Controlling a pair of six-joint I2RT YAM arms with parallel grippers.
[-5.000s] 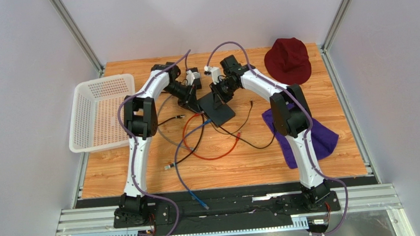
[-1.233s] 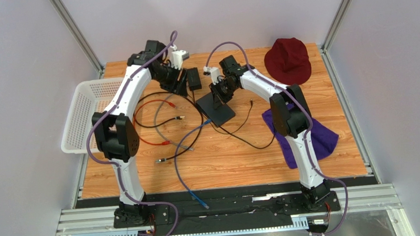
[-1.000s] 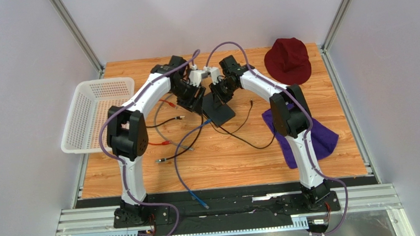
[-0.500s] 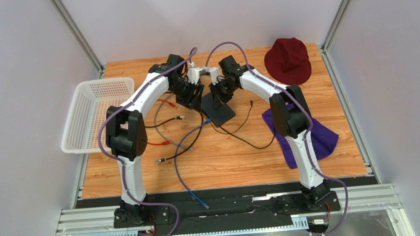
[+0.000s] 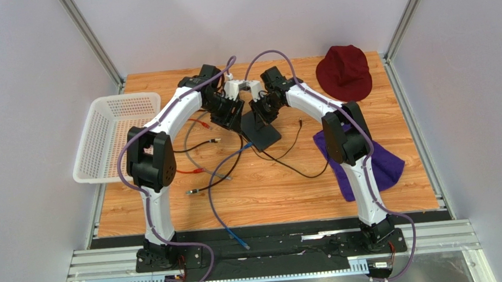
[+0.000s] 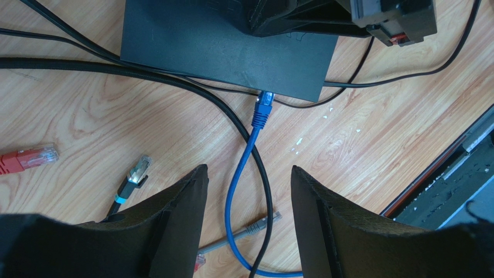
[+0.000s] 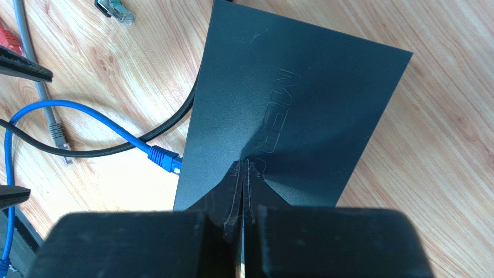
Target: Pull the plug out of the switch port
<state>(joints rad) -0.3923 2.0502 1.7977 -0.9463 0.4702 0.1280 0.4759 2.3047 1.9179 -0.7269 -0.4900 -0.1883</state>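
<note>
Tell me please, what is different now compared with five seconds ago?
The left end effector swung away to the far left and came back; it now hovers open over the blue plug, still in the switch. The red cable now lies further left, and the basket shifted slightly left. The right end effector stays shut, resting on the switch; hat and purple cloth unchanged.

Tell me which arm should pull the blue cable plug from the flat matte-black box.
Left. The left gripper is open and faces the blue cable plug, which sits in the edge of the flat matte-black box. The right gripper is shut, tips on the box's top, apparently bracing it.
</note>
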